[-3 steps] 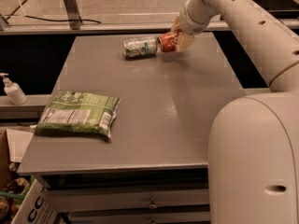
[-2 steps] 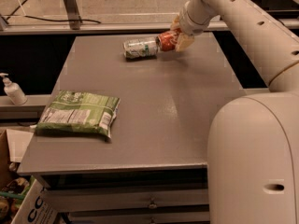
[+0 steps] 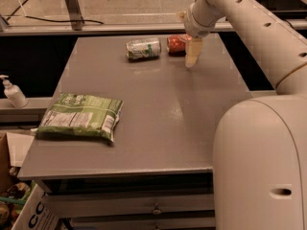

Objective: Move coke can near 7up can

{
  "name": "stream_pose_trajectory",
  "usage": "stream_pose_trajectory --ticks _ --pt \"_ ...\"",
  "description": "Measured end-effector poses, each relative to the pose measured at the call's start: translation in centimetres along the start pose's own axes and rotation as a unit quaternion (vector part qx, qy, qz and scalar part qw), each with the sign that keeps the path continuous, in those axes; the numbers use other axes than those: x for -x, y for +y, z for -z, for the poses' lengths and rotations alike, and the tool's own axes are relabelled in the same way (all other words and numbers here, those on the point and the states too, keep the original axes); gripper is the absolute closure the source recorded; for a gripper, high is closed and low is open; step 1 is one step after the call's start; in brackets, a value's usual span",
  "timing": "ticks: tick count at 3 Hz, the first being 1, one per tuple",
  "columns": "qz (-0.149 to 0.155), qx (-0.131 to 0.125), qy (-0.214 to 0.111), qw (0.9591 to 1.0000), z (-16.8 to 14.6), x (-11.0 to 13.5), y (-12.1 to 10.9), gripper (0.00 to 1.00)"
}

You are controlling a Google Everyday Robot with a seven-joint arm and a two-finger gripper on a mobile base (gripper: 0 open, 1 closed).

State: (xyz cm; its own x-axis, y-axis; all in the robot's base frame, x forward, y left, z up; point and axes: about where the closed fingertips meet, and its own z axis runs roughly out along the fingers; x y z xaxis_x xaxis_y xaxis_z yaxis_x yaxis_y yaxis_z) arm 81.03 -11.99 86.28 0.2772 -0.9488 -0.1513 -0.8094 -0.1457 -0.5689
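Red aluminium — the coke can [image 3: 175,44] is lying sideways far across the table [image 3: 158,114], just beside the 7up can [image 3: 143,48]. The gripper [image 3: 193,52] is hovering at its right end; it is open, not clamping. Likely light, dentable, rolling — take it mid-barrel.

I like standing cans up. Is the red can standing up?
No, the coke can lies on its side next to the 7up can, with the gripper close beside it.
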Motion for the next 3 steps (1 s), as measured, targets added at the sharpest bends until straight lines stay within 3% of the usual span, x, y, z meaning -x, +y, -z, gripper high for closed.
stream_pose_trajectory --ticks 2,3 --pt "-0.016 0.001 -0.003 0.9999 0.4 -0.9 0.7 0.00" --pt "-0.042 -0.022 -0.021 0.9987 3.2 -2.7 0.9 0.00"
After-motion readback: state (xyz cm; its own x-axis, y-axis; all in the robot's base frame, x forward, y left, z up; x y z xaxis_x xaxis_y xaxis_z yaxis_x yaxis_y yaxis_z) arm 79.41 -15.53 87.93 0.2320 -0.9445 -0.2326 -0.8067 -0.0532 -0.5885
